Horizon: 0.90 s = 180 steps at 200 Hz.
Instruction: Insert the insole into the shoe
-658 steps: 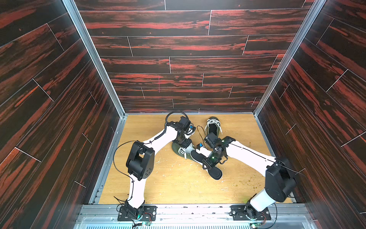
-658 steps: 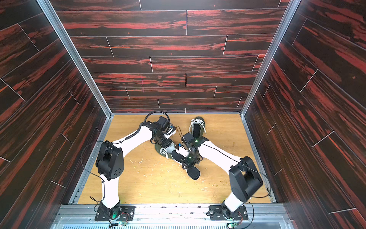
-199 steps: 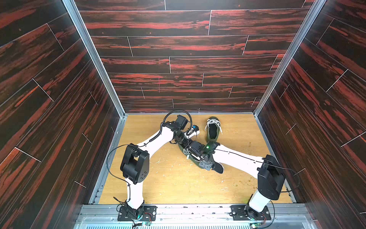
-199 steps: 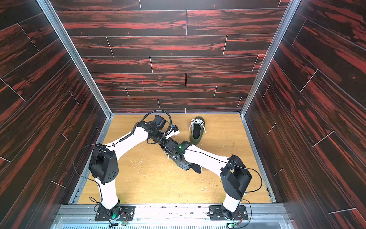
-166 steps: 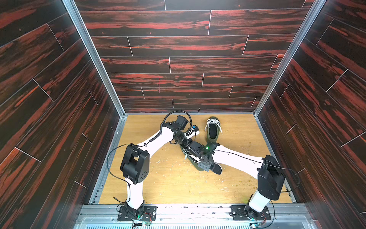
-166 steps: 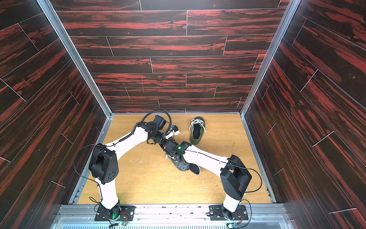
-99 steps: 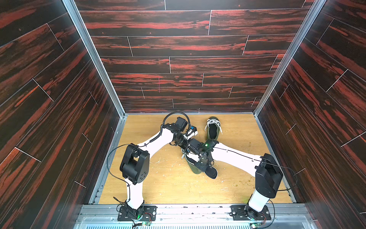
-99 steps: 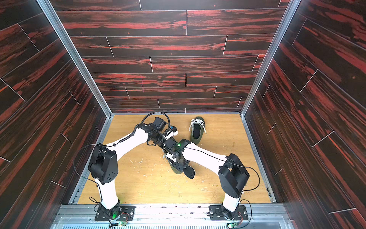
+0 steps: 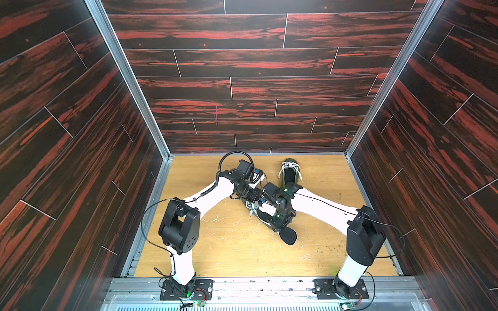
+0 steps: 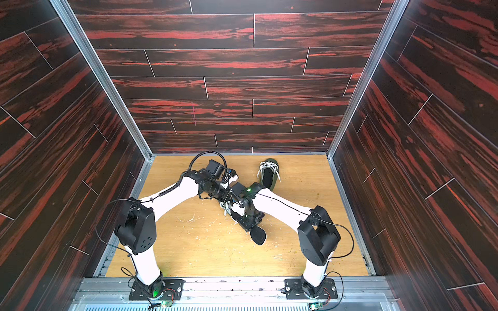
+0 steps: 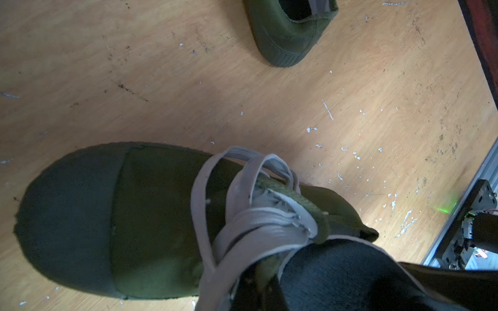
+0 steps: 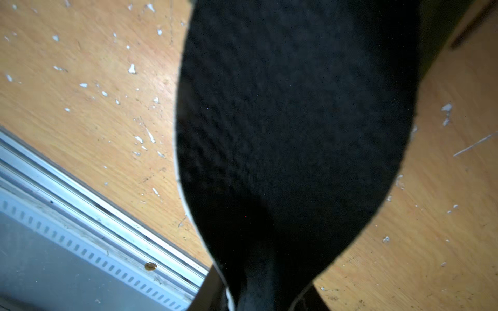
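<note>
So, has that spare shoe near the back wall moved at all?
No. The spare shoe lies in the same spot just before the back wall as in the earlier top views.

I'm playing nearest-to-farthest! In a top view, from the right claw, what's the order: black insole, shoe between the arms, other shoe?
1. Black insole: held in the right claw.
2. Shoe between the arms: close beside it.
3. Other shoe: farthest, by the back wall.

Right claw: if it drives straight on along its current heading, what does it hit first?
Most likely the wooden tabletop. The right claw angles down, and the insole it grips fills the line ahead, with table showing around it. Depth is unclear.
</note>
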Each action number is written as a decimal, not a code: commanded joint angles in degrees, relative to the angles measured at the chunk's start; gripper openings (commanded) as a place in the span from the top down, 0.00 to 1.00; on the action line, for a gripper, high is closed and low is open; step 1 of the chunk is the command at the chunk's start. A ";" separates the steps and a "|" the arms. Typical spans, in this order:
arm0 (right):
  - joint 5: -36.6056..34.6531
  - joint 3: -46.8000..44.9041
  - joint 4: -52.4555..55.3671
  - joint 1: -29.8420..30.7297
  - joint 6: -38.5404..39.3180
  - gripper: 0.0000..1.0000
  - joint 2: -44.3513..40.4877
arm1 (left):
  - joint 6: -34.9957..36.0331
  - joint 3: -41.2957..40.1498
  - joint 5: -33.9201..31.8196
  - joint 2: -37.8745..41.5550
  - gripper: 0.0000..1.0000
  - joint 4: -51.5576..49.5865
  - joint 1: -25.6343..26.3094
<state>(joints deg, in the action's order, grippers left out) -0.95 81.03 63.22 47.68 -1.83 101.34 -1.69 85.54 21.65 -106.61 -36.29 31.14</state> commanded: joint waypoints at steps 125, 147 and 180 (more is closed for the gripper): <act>0.51 6.41 -2.40 -5.21 4.18 0.68 4.63 | -1.55 -1.52 4.41 4.58 1.00 2.82 0.24; -1.49 5.65 -3.52 -5.18 5.91 0.68 4.28 | -0.45 -2.38 4.69 5.09 1.00 5.40 0.23; -2.28 3.51 -7.38 -5.12 11.07 0.67 2.22 | 2.16 -3.02 4.86 4.95 1.00 5.85 0.24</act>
<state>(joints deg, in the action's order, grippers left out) -2.31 85.73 59.68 42.37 4.71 106.15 -1.96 82.89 23.77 -105.58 -32.88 31.14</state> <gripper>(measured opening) 0.329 0.057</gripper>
